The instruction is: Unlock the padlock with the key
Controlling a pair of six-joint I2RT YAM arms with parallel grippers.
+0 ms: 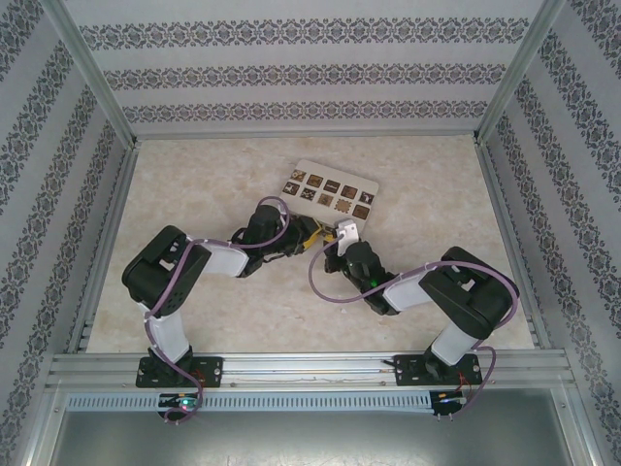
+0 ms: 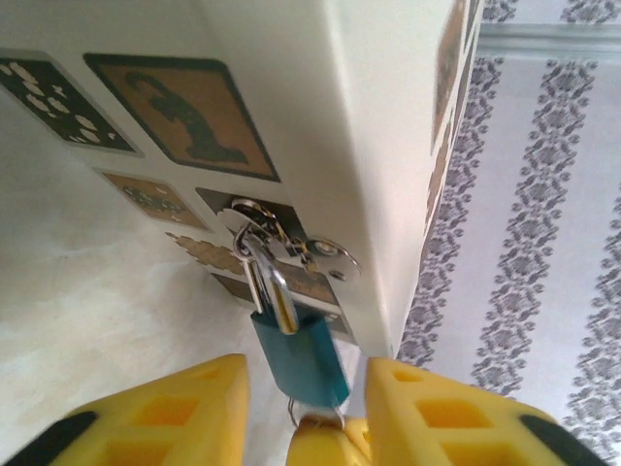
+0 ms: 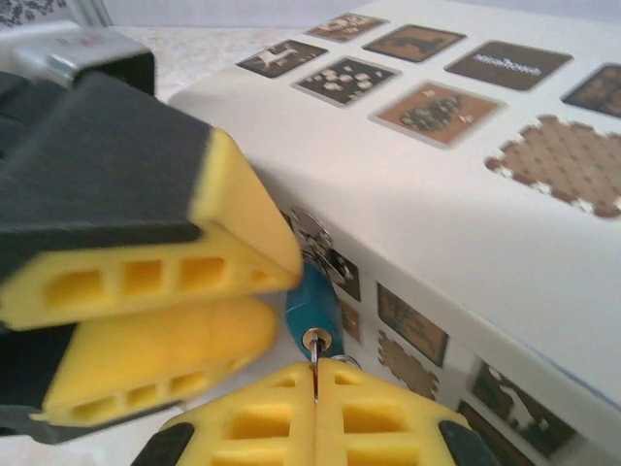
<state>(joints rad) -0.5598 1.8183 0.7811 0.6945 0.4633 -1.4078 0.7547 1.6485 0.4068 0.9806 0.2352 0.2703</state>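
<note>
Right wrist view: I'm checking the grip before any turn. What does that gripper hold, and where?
Right gripper pinches the key by its outer end, tip in the padlock.

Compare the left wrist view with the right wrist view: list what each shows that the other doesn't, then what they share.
Left wrist view: the silvery shackle hooked through the hasp, and the left tool open, one finger on each side of the blue lock body.
Right wrist view: the keyhole on the underside of the padlock, with the key entering it, pinched in the shut right tool.
Both: the padlock, the cream box it hangs on, and yellow fingers of both tools.
</note>
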